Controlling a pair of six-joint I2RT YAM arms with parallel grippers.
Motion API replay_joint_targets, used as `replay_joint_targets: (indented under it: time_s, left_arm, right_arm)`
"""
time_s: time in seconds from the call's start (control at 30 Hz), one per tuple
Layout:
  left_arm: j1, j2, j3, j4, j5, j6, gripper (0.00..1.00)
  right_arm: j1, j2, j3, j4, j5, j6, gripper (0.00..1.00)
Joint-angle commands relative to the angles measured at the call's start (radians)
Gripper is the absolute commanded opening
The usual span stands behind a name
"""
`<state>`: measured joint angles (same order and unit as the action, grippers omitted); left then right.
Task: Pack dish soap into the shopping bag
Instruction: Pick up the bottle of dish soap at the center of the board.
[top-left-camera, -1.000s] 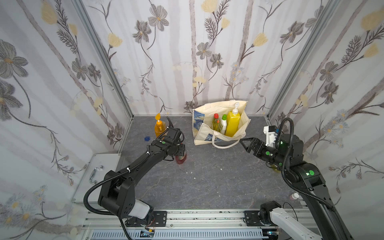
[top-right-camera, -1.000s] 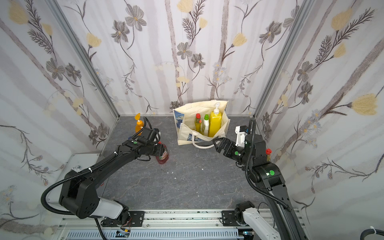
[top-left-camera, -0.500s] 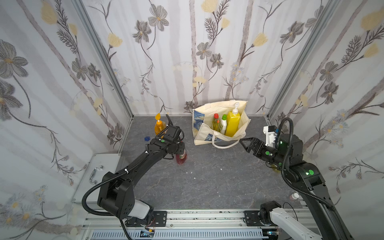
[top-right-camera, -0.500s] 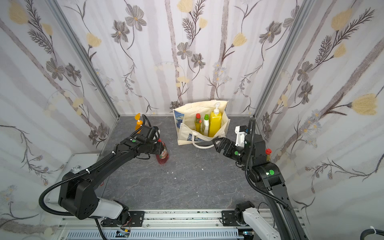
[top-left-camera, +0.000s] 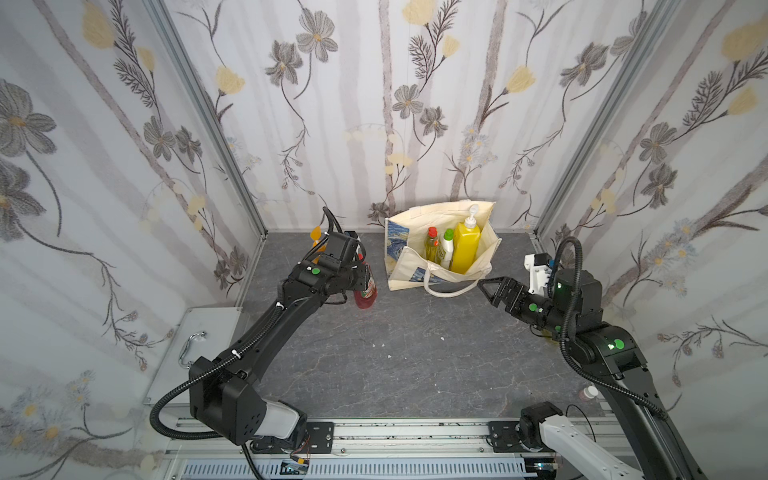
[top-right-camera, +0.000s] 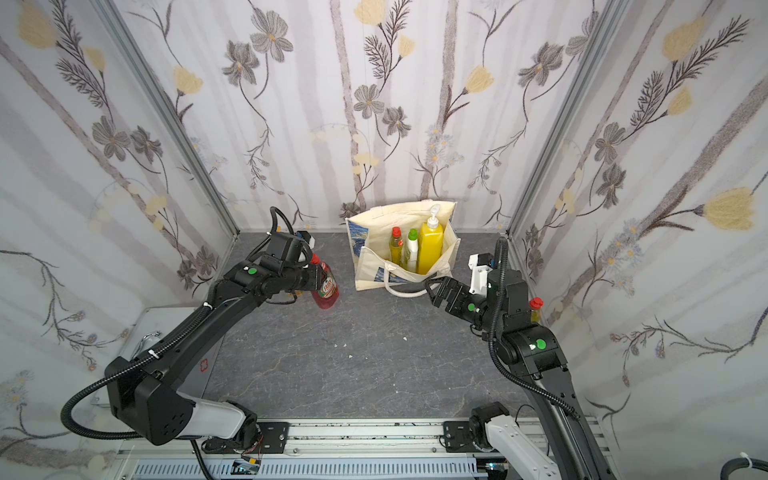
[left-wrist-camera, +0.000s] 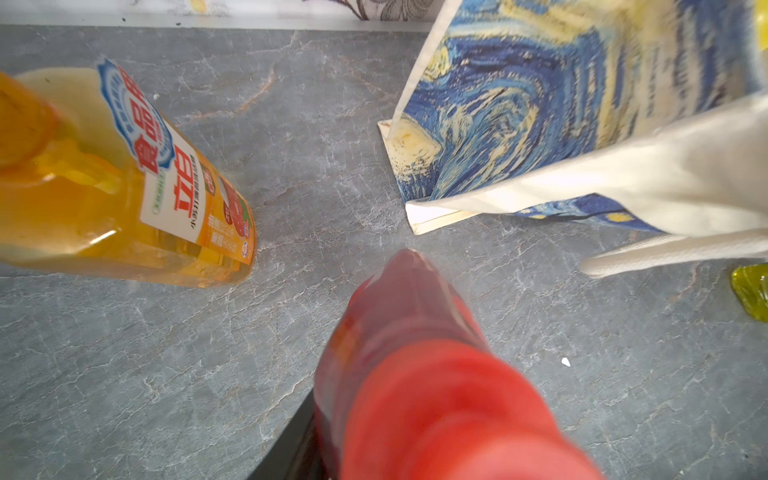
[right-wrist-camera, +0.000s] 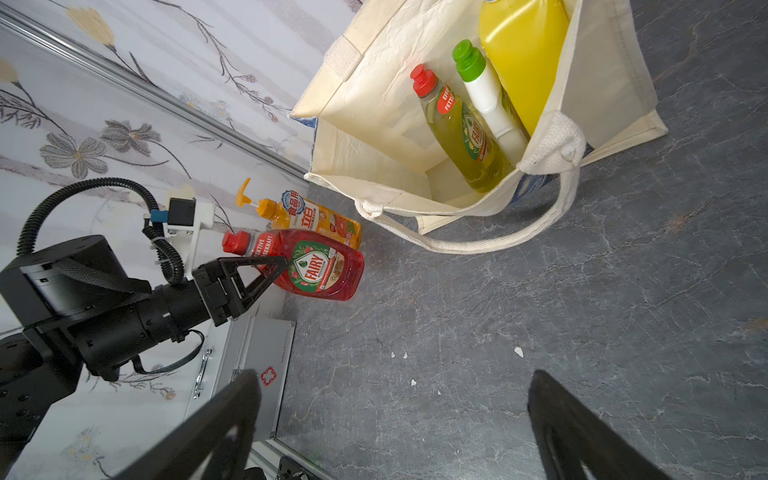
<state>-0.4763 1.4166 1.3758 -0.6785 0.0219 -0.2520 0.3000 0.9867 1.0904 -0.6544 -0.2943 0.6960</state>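
Closing completed: left hand (top-right-camera: 319, 280) has been clamped on the red bottle (right-wrist-camera: 320, 266), which is tilted low over the surface (top-left-camera: 415, 353) beside the shopping bag (top-left-camera: 401, 270); right hand (top-left-camera: 484, 289) is held wide open, empty; lift into the bag judged next

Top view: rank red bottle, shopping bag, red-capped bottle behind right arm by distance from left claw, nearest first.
1. red bottle: gripped in the left claw, left of the bag.
2. shopping bag: middle, at the back.
3. red-capped bottle: far right, behind the right arm.
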Motion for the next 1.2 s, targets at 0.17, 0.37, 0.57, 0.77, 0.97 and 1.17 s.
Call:
replay_joint_targets:
  time_s: [0.17,0.37,0.57,0.77,0.97,1.17]
  left_arm:
    - [-0.046,0.005,0.2,-0.044,-0.045,0.016,0.46]
    - [-0.115,0.061,0.389,-0.129,-0.082,0.053,0.46]
    - [-0.16,0.118,0.572,-0.183,-0.104,0.043,0.46]
    - [-0.193,0.181,0.743,-0.217,-0.093,0.015,0.46]
    - [-0.243,0.273,0.914,-0.211,-0.097,-0.023,0.46]
    - [-0.296,0.406,1.075,-0.211,-0.13,-0.027,0.46]
  right_arm:
    - [0.0,0.003,-0.016,0.044,-0.021,0.007,1.0]
    - [0.0,0.006,-0.023,0.05,-0.027,0.006,1.0]
    - [0.001,-0.009,-0.043,0.053,-0.024,0.007,1.0]
    - [0.0,-0.029,-0.069,0.058,-0.026,0.009,1.0]
    - [-0.002,-0.049,-0.09,0.058,-0.026,0.008,1.0]
    - [-0.004,-0.079,-0.102,0.037,-0.022,-0.002,1.0]
